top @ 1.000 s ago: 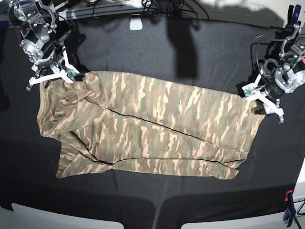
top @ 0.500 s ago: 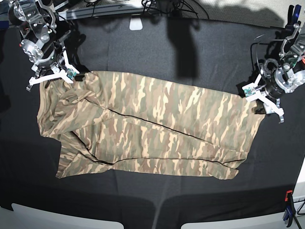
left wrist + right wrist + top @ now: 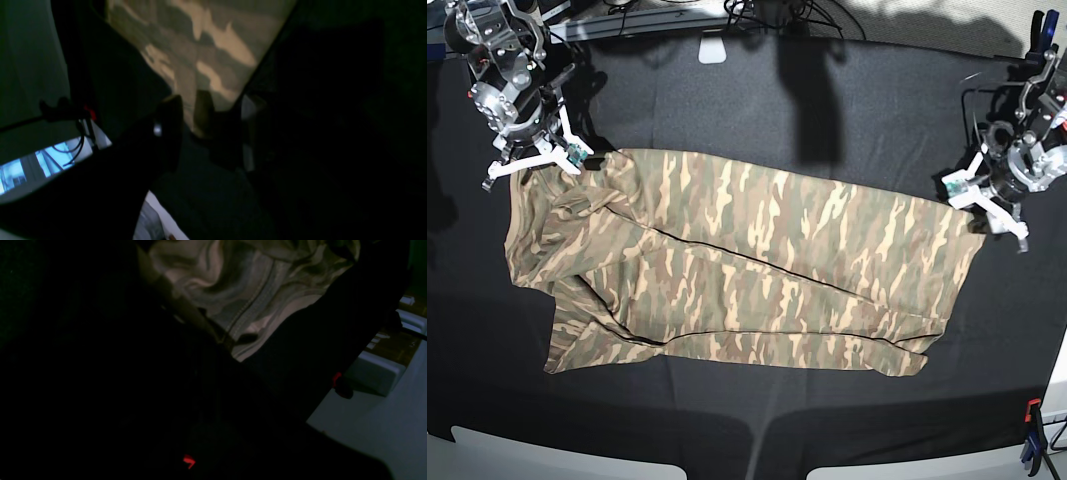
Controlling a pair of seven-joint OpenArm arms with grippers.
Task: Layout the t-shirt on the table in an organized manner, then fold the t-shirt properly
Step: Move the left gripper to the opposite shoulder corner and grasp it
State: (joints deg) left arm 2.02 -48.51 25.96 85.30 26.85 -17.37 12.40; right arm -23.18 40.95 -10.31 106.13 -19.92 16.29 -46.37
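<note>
Base | left gripper (image 3: 987, 205) parted astride t-shirt (image 3: 737, 265) corner | right gripper (image 3: 532, 160) closed at edge

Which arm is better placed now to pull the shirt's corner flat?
Right, probably: the right hand is shut above the t-shirt at its bunched corner. The left hand is open, beside the opposite edge.

Both arms (image 3: 512, 90) silver metal w/ black cables, white angular gripper fingers (image 3: 989, 200).
</note>
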